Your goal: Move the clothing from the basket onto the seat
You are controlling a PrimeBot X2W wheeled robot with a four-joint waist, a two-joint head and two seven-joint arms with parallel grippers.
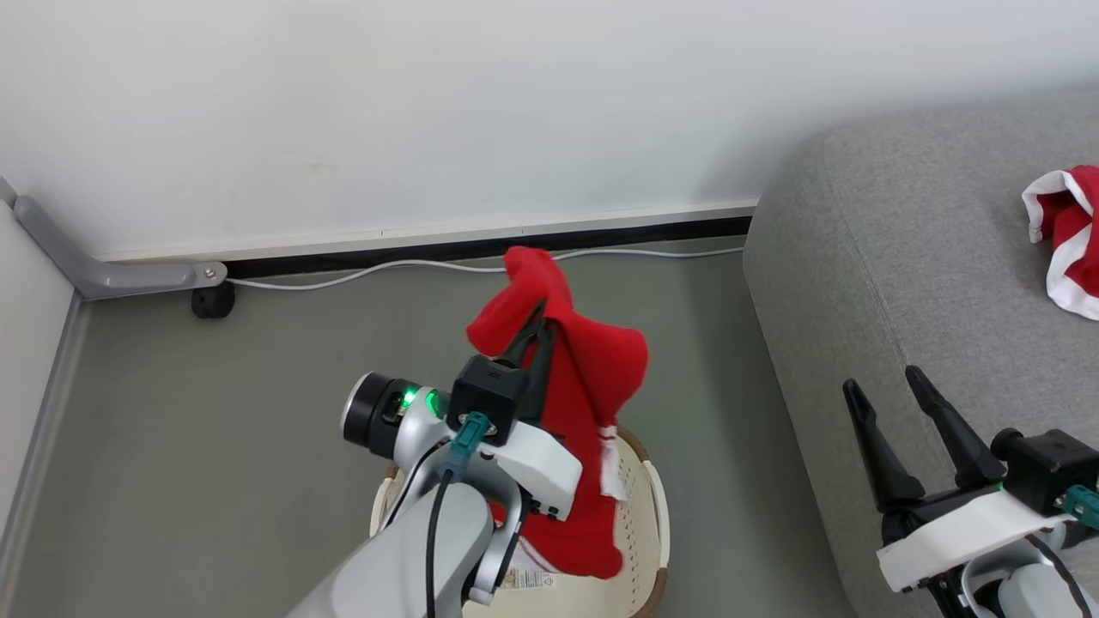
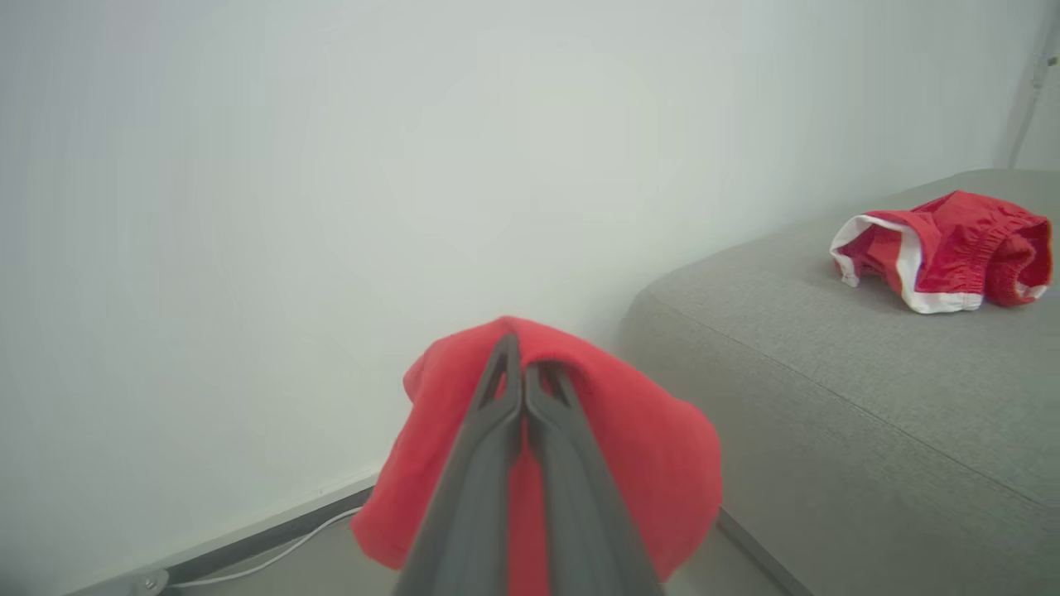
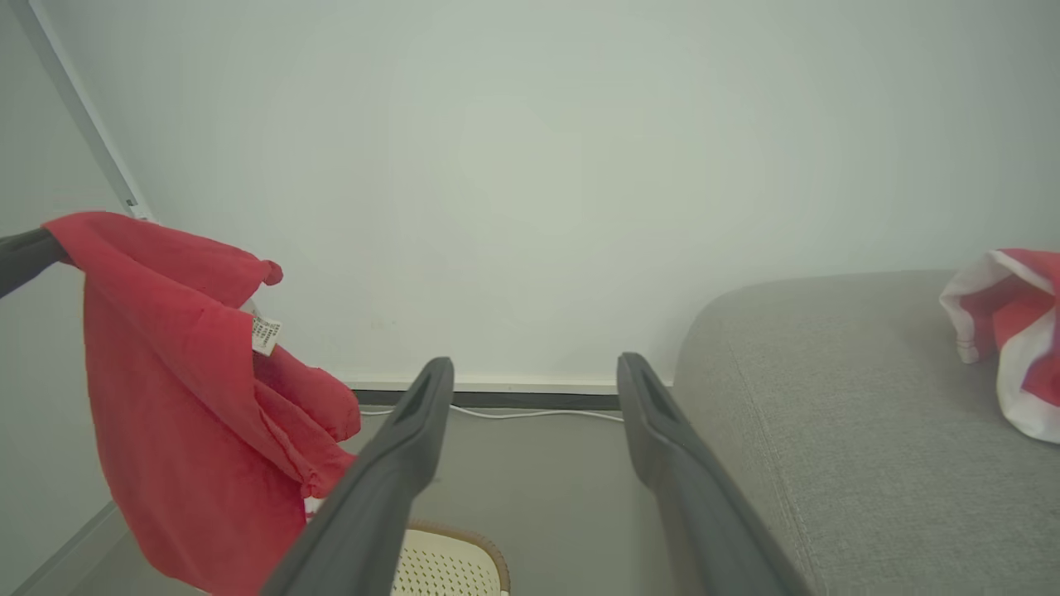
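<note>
Holding up a bright red soft garment (image 1: 592, 369) with white trim in the left gripper (image 1: 541, 313), long dark fingers pressed together on a fold near the top, no gap visible between them in the left wrist view. Gripped high, probably for letting the loose cloth hang straight down and lift free of the cream perforated plastic laundry basket (image 1: 635, 532) with the brown rim directly below; clearance of the lowest hem over that rim impossible to tell. Lying already on the large grey woven-fabric sofa (image 1: 901, 257), well back from its front edge: 1 crumpled red garment with white trim (image 1: 1069, 240). Waiting low beside the sofa front with the right gripper (image 1: 883, 382), fingers spread wide and holding nothing, likely ready to take the cloth from the left gripper. Judging 1 of 2 pieces delivered, the 2nd in mid-transfer. Next, by the look of it: swinging rightward over the rounded padded edge, then handing the cloth over to the right gripper. Risk: trailing hem snagging on the basket rim.
</note>
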